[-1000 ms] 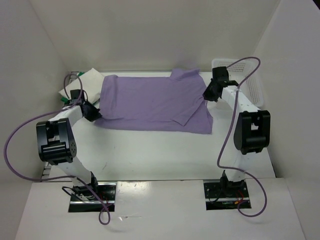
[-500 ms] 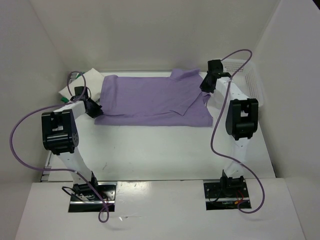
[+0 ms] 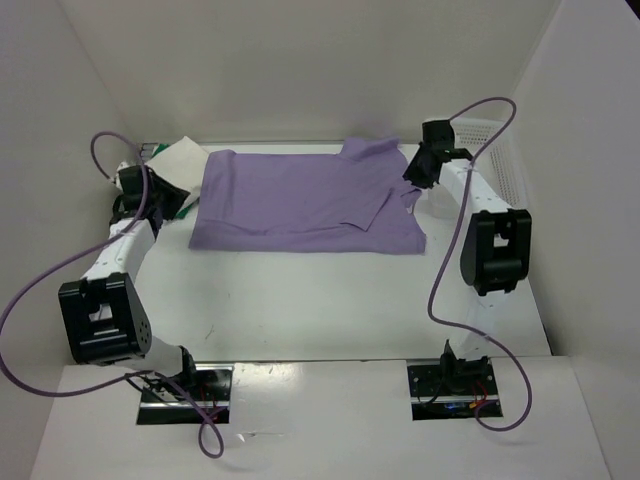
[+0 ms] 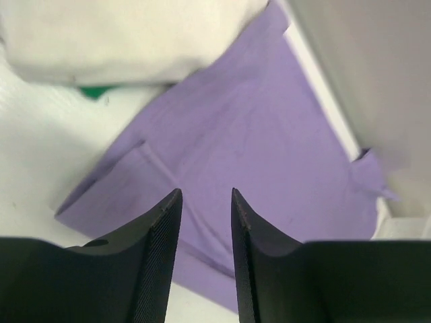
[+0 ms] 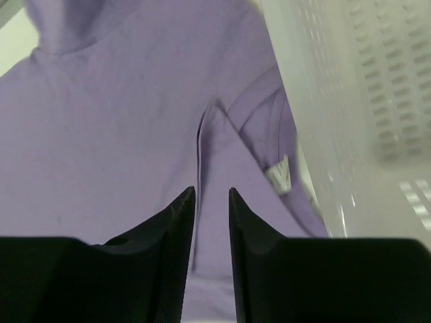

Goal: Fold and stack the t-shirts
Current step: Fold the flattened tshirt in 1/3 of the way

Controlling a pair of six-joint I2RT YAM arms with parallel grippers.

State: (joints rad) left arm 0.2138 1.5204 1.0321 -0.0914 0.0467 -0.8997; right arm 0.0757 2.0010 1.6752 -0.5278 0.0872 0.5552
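- Top external: the purple t-shirt lies flat at upper centre of the table, one sleeve turned in across its right half. By the look of it this is only partly folded. The white t-shirt sits as a compact bundle at upper left. The left gripper hangs by the purple shirt's left edge and the right gripper by its right edge, beside the basket.
- Left wrist: the jaws stand slightly apart with nothing between them, above the purple shirt's lower corner. At upper left the white bundle rests on a sliver of the green t-shirt, so two shirts appear already stacked.
- Right wrist: the jaws are narrowly parted and empty, above the turned-in sleeve, with a small label showing at right.
- Left to do, I judge: finish folding the purple shirt, then set it on the stack.
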